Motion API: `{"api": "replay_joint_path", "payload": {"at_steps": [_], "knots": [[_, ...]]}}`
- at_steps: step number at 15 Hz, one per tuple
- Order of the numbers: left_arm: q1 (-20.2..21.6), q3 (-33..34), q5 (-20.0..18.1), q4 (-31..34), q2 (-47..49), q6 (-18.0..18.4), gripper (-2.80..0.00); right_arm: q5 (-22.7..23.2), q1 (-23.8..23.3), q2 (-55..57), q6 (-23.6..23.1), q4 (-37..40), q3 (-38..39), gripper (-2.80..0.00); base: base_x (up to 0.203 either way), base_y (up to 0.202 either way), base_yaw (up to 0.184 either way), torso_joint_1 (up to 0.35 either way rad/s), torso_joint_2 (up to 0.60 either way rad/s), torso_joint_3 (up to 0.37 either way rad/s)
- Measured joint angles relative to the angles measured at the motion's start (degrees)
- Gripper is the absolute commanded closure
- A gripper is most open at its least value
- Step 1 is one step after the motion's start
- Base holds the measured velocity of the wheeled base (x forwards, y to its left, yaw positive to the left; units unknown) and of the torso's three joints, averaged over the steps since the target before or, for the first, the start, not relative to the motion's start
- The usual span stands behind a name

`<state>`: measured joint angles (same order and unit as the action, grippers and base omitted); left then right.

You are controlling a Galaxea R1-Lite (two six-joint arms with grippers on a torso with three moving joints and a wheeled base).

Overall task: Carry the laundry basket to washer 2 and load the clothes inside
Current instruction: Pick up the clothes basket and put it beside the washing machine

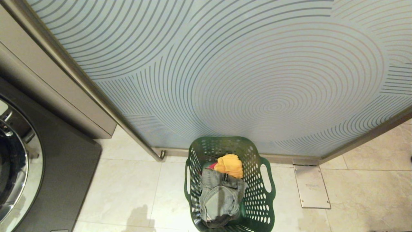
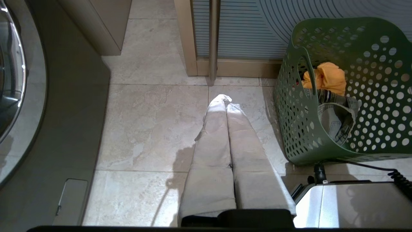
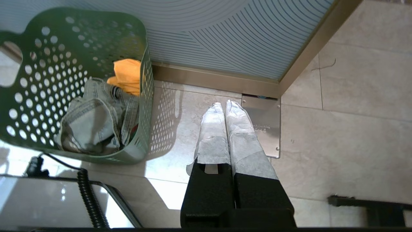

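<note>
The dark green laundry basket (image 1: pixel 261 206) stands on the tile floor against the patterned glass panel. The clothes lie inside it: grey jeans (image 1: pixel 219 196), a yellow-orange cloth (image 1: pixel 230 165) and a sliver of red cloth (image 1: pixel 211 166). A dark grey front-load washer (image 1: pixel 64 167) with a chrome door rim fills the left edge; no label shows, so I cannot tell if it is washer 2. My left gripper (image 2: pixel 225 100) hangs shut and empty over the floor, left of the basket (image 2: pixel 299 129). My right gripper (image 3: pixel 224 104) hangs shut and empty to the right of the basket (image 3: pixel 42 64). Neither arm shows in the head view.
A frosted glass panel (image 1: pixel 241 80) with curved lines and a metal frame stands behind the basket. A steel floor plate (image 1: pixel 310 187) lies to its right. A beige cabinet (image 1: pixel 48 90) sits beside the washer. My own base (image 2: pixel 351 206) and a coiled cable (image 3: pixel 87 193) are just before the basket.
</note>
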<state>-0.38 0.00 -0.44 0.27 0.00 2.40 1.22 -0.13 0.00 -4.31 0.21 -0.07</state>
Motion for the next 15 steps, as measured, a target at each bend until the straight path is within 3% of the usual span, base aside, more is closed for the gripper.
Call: {"api": "replay_joint_path", "payload": {"at_steps": [4, 8, 11, 15], "knots": [[0.0, -1.4, -0.2, 0.7, 0.4, 2.1, 0.0, -0.6, 0.0, 0.2, -2.6, 1.1, -2.5, 0.0, 0.0, 0.0, 0.0, 0.0, 0.0, 0.0], [0.0, -21.2, -2.3, 9.4, 6.6, 1.9, 0.0, -2.1, -0.1, 6.7, -0.7, 9.8, -20.7, 0.0, 0.0, 0.0, 0.0, 0.0, 0.0, 0.0], [-0.1, -30.4, -8.8, 16.0, 19.5, 0.4, 0.0, 0.0, -0.1, 20.4, 1.9, 10.2, -28.4, 0.0, 0.0, 0.0, 0.0, 0.0, 0.0, 0.0], [-0.3, -34.1, -17.6, 13.5, 45.5, -2.3, 0.0, 4.0, 0.5, 47.6, 6.3, -1.7, -31.7, 0.0, 0.0, 0.0, 0.0, 0.0, 0.0, 0.0]]}}
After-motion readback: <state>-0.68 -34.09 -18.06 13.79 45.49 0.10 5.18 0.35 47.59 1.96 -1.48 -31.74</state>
